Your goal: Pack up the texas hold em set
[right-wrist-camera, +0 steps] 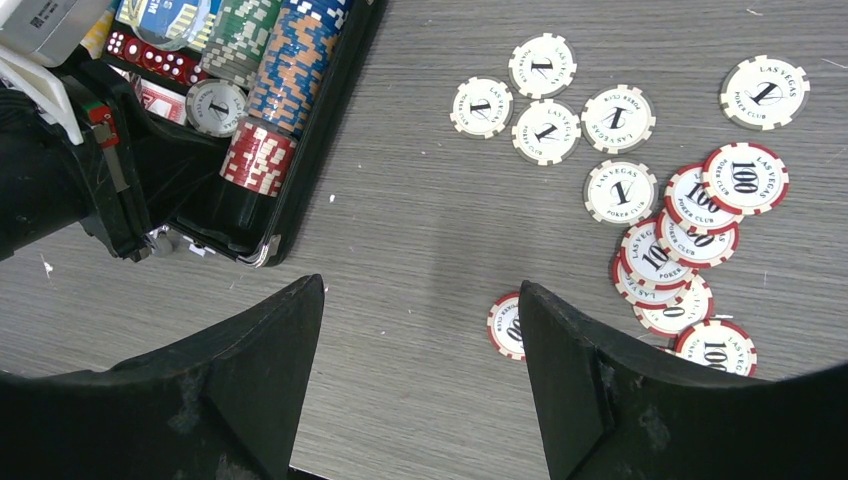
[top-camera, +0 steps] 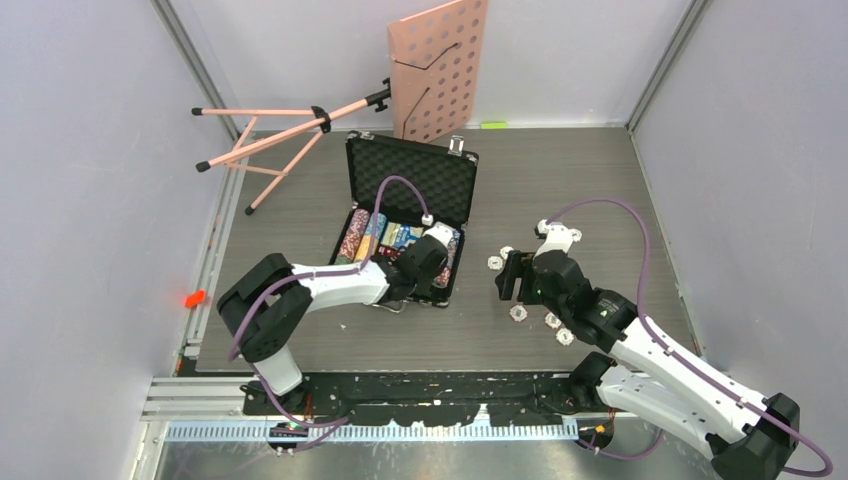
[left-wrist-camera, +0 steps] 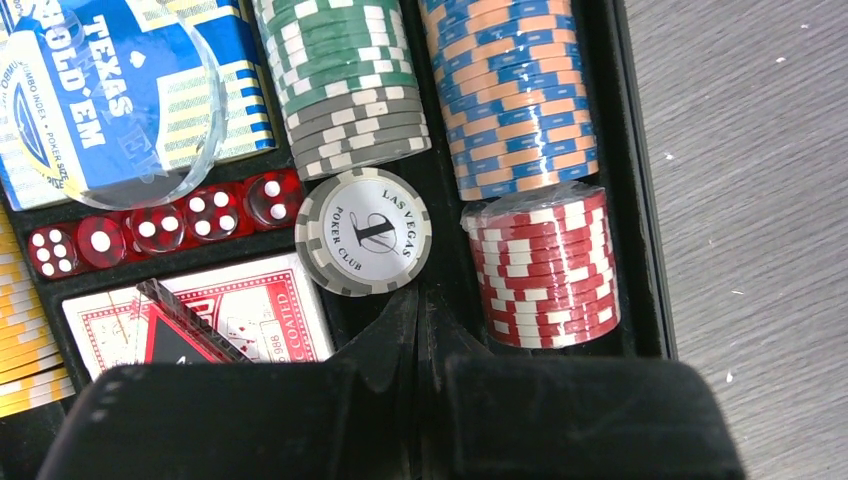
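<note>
A: The case (top-camera: 412, 178) lies open left of the table's middle, lid tipped to the far side. Its slots hold the green-and-grey row (left-wrist-camera: 345, 80), the blue-and-orange row (left-wrist-camera: 515, 90) and the red stack (left-wrist-camera: 545, 265). A white chip (left-wrist-camera: 363, 232) lies face-up at the near end of the green-and-grey row.

B: And the left gripper (left-wrist-camera: 415, 330)?

A: It is clenched, with nothing seen between the fingers. The tips sit just near of that white chip; whether they touch it cannot be told. As a judgement, it should nudge the chip upright against the row, pushing straight along the slot so it does not slide toward the dice (left-wrist-camera: 150, 228).

B: The right side?

A: The right gripper (right-wrist-camera: 422, 290) hangs spread wide and grasps nothing. The loose chips (right-wrist-camera: 545, 130) lie scattered on the table (top-camera: 560, 190), right of the case.

B: Room to move?

A: There is bare table between the case's right wall and the chips. A red-rimmed chip (right-wrist-camera: 507, 325) lies just beside one finger, the likely next pick. The left arm crowds the case's near right corner, so the right should probably wait.
</note>
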